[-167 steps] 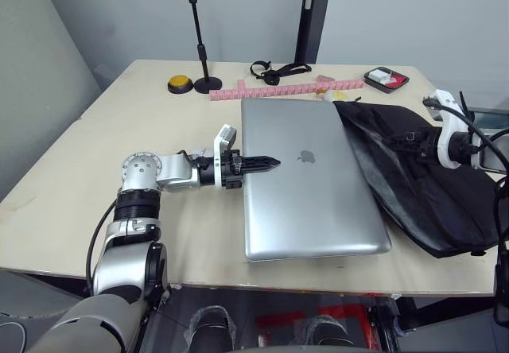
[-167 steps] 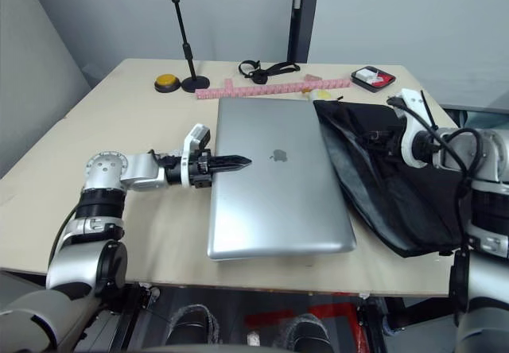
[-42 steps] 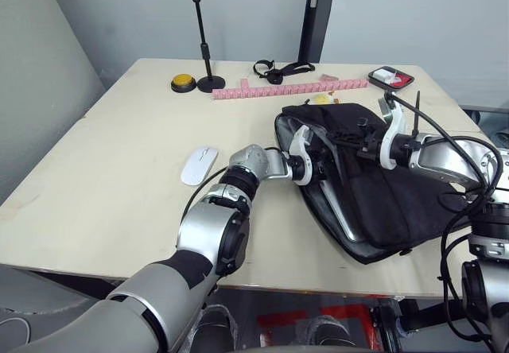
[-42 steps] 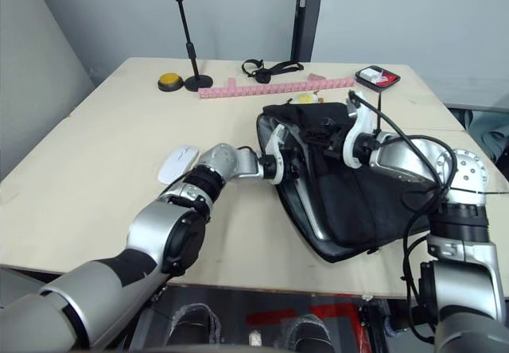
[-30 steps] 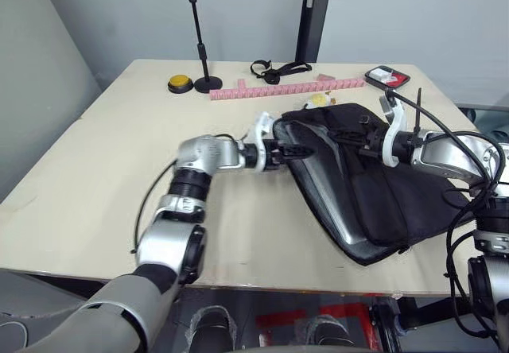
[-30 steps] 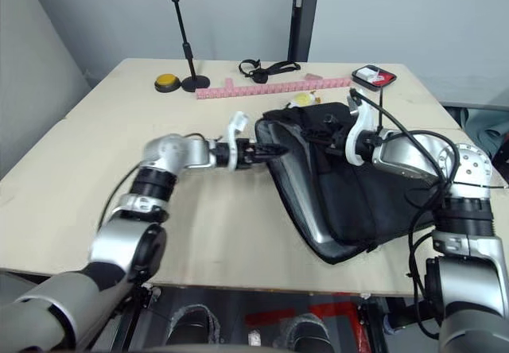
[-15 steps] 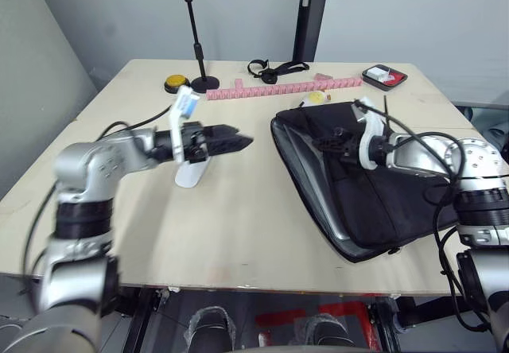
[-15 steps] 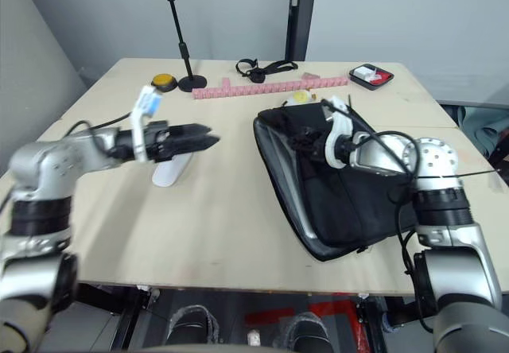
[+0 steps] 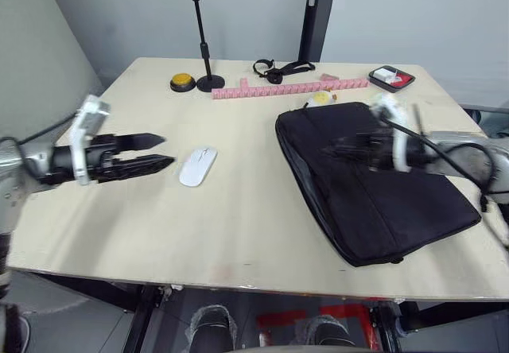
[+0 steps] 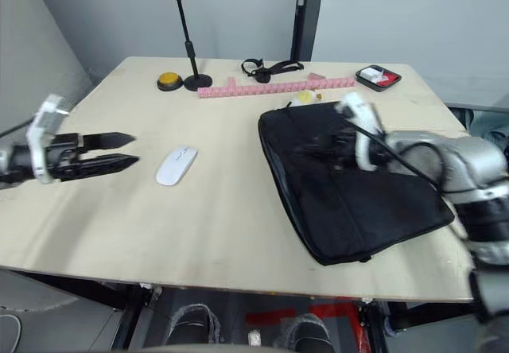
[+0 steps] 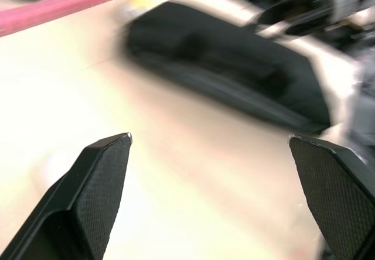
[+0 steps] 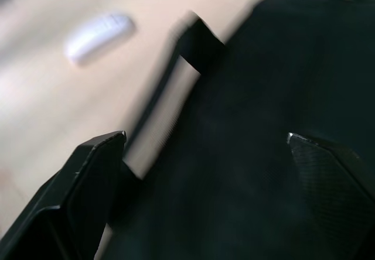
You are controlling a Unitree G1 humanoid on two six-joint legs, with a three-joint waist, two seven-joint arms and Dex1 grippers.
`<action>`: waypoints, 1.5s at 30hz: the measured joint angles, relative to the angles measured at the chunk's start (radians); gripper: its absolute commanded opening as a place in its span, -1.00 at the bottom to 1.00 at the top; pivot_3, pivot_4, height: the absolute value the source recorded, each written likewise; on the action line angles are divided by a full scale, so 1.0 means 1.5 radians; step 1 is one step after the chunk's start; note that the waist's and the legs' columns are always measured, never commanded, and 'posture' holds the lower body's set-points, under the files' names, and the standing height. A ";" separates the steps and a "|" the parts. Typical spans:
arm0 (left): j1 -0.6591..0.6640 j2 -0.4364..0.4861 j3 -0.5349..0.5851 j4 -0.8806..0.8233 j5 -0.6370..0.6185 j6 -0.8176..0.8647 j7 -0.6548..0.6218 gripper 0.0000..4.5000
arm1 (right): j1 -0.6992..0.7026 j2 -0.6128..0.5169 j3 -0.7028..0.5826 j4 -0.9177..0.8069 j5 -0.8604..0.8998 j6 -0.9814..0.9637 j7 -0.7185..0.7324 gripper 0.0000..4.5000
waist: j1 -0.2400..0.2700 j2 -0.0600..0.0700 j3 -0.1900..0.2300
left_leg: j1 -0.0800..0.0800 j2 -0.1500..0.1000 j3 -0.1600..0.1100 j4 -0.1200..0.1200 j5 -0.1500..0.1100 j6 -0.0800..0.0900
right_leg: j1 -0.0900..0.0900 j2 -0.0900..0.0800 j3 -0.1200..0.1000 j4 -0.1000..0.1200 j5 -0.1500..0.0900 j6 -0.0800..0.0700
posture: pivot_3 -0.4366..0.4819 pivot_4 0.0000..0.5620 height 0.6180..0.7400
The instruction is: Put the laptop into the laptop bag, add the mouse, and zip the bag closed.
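Mouse [image 9: 198, 165] lay on the table [image 9: 238, 226], just ahead of the left gripper [image 9: 159, 151], whose fingers stood apart. Right gripper [image 9: 343, 147], fingers spread, hovered over the laptop bag [image 9: 374, 186]. A careless grasp could skid the smooth mouse away.

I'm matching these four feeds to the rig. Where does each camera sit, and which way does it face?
Left and right eye views: on the head, looking forward and down at the table, both arms showing.
Left wrist view: on the left wrist, looking past its open fingers toward the laptop bag.
Right wrist view: on the right wrist, fingers open above the bag, the mouse beyond.
All views share the bag.
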 measured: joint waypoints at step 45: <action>-0.151 -0.237 -0.184 0.179 0.183 -0.086 0.230 1.00 | 0.005 0.074 -0.100 -0.144 -0.111 -0.134 0.209 0.99 | -0.012 0.000 -0.002 | 0.003 0.000 0.007 0.011 0.003 0.010 | 0.001 -0.005 0.002 0.015 -0.003 -0.006 | -0.05 -0.47 0.99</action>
